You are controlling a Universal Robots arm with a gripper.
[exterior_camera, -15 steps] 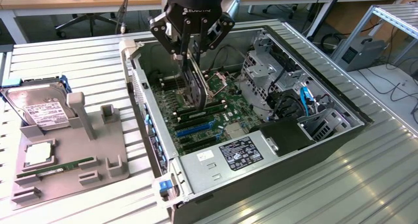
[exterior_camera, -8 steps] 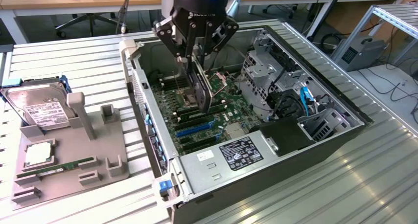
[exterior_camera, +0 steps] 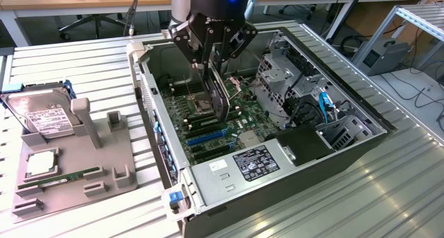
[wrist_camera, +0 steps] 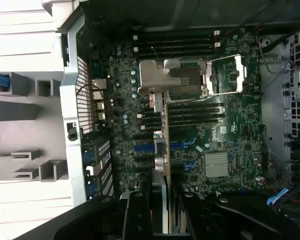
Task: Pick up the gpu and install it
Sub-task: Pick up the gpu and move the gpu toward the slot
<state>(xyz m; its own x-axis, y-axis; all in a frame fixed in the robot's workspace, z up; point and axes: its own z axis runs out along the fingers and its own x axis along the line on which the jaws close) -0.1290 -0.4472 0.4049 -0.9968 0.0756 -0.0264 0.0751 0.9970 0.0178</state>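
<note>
The robot arm's gripper (exterior_camera: 216, 66) grips the gpu (exterior_camera: 222, 100) edge-on between its narrowed fingers, and the card hangs upright over the motherboard (exterior_camera: 208, 131) inside the open computer case (exterior_camera: 291, 170). Seen from the wrist, the card's lower edge runs crosswise to the blue slots (wrist_camera: 145, 147); whether it touches them cannot be told. On the exterior view's left, a hard drive (exterior_camera: 41, 116) and a memory stick (exterior_camera: 59, 180) rest in a gray stand (exterior_camera: 104, 144).

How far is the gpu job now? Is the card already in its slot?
Done: the gpu is lifted. In hand: the hand grips it upright over the motherboard inside the open case. Left: it is not yet seated in the blue slots.
</note>
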